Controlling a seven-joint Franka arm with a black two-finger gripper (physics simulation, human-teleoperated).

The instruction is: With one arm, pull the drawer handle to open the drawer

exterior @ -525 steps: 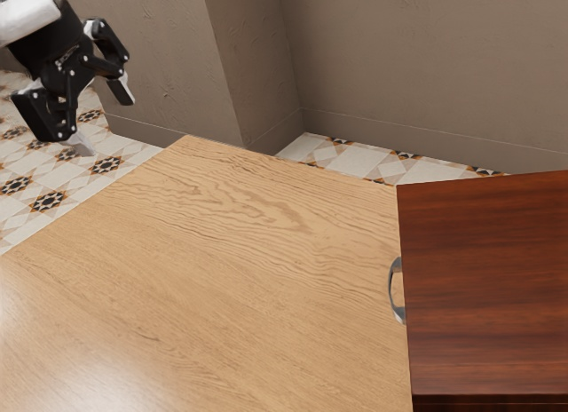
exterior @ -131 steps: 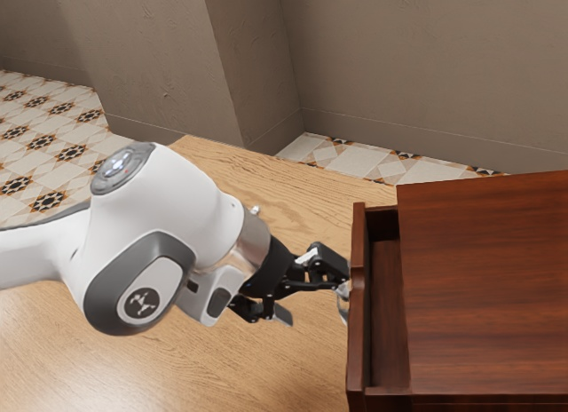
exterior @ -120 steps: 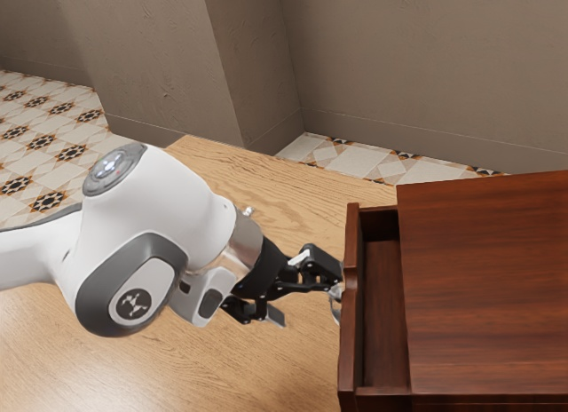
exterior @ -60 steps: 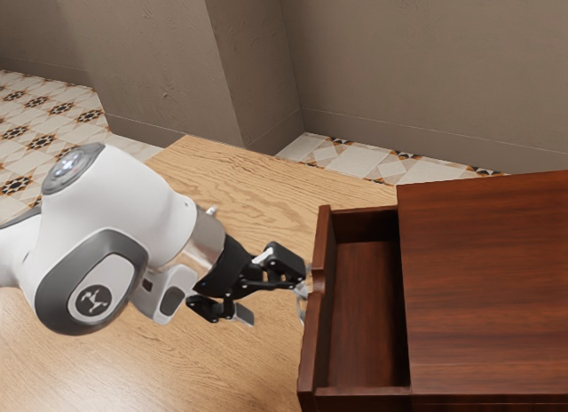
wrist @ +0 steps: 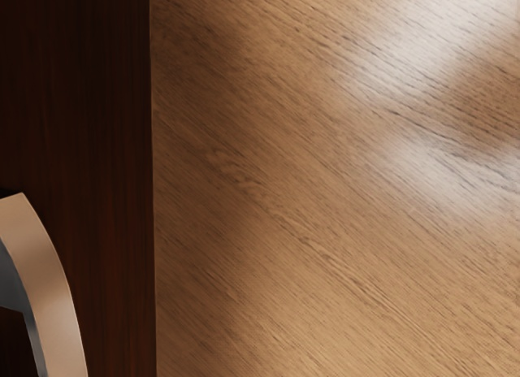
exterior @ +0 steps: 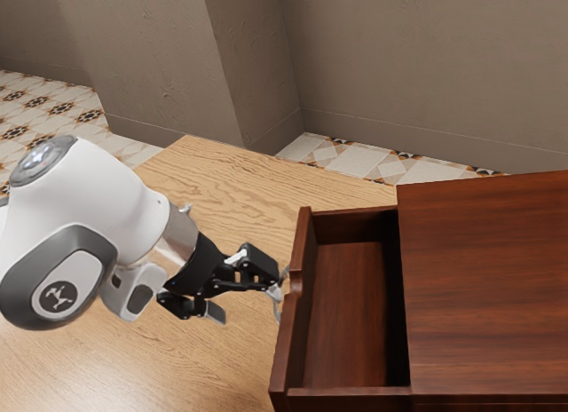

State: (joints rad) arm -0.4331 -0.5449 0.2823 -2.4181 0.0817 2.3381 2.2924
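Note:
A dark red wooden cabinet [exterior: 484, 279] stands on the table at the exterior view's right. Its top drawer [exterior: 346, 314] is pulled well out toward the arm, and its inside is bare. My black gripper [exterior: 279, 289] is at the drawer's front panel [exterior: 288, 341], open, with one finger hooked at the curved metal drawer handle [exterior: 278, 305]. In the wrist view the handle [wrist: 41, 296] arcs across the dark front panel [wrist: 77, 149], close under my hand. My white arm [exterior: 80, 243] reaches in from the exterior view's left.
The light oak table [exterior: 222, 199] spreads to the exterior view's left of the cabinet, and its grain runs beside the panel in the wrist view [wrist: 325, 190]. Beige walls [exterior: 399, 57] and a patterned tile floor [exterior: 373, 159] lie behind the table.
The drawer has slid steadily out of the cabinet toward the exterior view's left, from shut to wide open. My gripper and arm have drawn back with the handle.

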